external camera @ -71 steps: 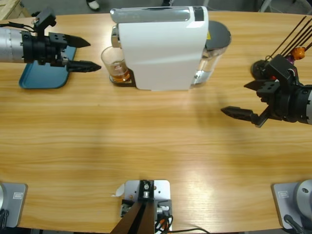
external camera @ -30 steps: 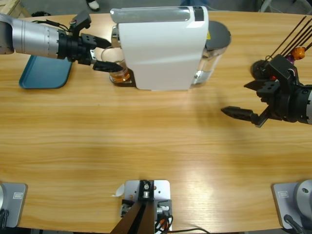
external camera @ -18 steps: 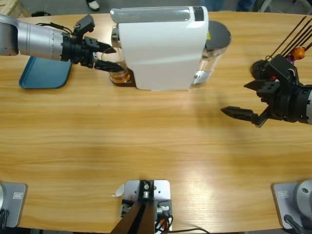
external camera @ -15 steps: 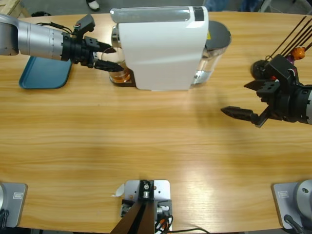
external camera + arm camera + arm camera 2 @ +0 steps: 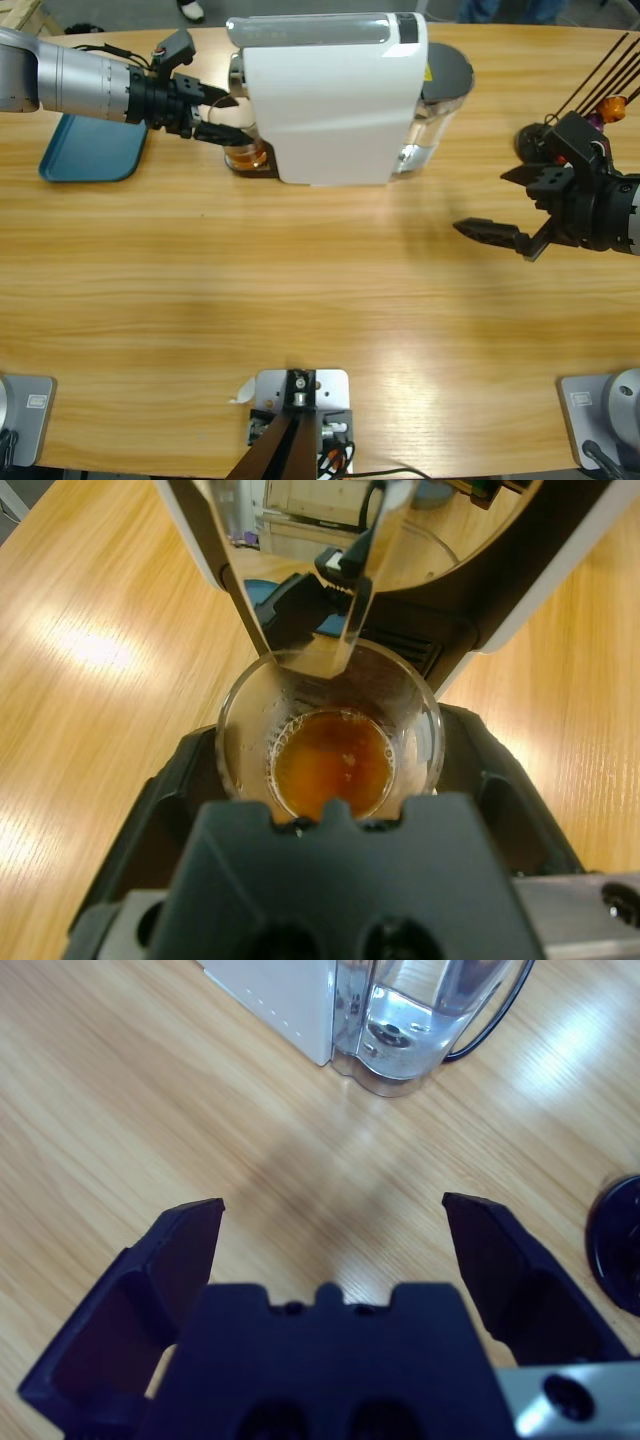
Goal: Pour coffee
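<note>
Between the jaws of my left gripper (image 5: 330, 810) sits the glass (image 5: 330, 742), with the coffee (image 5: 332, 763) as a shallow amber layer in its bottom. The jaws stand one at each side of the glass wall; I think they touch it, but I cannot tell from here if the grip is firm. The glass is under the spout of the machine (image 5: 335, 95), on its drip tray.

I judge the step as taking the glass. Next I must close fully, then pull straight back toward the wrist, keeping it level. The spout hangs just above the rim, so lifting is not safe. Behind the wrist the table (image 5: 300, 270) is free, with the tray (image 5: 90, 150) near.

My right gripper (image 5: 330, 1225) is wide open, holding nothing.
</note>
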Robot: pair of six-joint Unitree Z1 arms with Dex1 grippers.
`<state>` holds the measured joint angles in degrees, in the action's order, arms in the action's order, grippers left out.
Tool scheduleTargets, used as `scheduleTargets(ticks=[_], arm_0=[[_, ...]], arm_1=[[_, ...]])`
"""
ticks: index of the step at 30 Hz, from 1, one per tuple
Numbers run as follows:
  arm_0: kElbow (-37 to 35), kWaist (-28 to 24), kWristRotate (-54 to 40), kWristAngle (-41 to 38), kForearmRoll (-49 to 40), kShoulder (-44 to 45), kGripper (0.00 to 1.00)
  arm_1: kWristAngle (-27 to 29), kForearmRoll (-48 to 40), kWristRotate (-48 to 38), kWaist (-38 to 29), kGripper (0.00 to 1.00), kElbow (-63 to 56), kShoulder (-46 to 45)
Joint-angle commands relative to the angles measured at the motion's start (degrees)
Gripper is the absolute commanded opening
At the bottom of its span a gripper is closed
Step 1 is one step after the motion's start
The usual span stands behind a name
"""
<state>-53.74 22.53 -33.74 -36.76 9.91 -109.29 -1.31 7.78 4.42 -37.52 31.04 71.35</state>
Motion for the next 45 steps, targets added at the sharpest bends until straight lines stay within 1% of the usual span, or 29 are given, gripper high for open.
scheduleTargets(ticks=[1, 4, 7, 11, 18, 22, 28, 32, 45], arm_0=[[0.97, -1.34, 2.48, -0.95, -0.59, -1.98, 0.0], [2.42, -3.12, 3.38, -1.93, -0.54, -0.48, 0.0], [2.97, -6.44, 3.99, -3.85, -0.52, 1.99, 0.0], [3.92, -9.71, 5.14, -3.0, -0.59, 5.93, 0.0], [9.02, -17.87, 6.67, 3.66, -0.68, 13.3, 0.0], [11.6, -23.26, 8.09, 5.29, -0.59, 14.53, 0.0], [12.25, -28.22, 11.94, 13.75, -0.59, 14.56, 0.0], [12.6, -29.52, 13.29, 19.02, -0.33, 14.0, 0.0], [11.51, -29.73, 16.25, 17.6, 5.07, 4.54, 0.0]], arm_1=[[-0.12, -0.49, 0.03, -0.63, 1.0, -0.28, 0.84], [-0.19, -0.49, -0.02, -0.63, 1.0, -0.37, 0.61], [-0.19, -0.49, -0.02, -0.63, 1.0, -0.37, 0.38], [-0.19, -0.49, -0.02, -0.63, 1.0, -0.4, 0.28], [-0.17, -0.49, -0.02, -0.63, 1.0, -0.45, 0.1], [-0.17, -0.49, 0.0, -0.63, 1.0, -0.45, 0.1], [-0.15, -0.49, 0.01, -0.63, 1.0, -0.45, 0.38], [-0.14, -0.49, -0.02, -0.63, 1.0, -0.37, 0.77], [-0.17, -0.49, 0.0, -0.63, 1.0, -0.19, 1.81]])
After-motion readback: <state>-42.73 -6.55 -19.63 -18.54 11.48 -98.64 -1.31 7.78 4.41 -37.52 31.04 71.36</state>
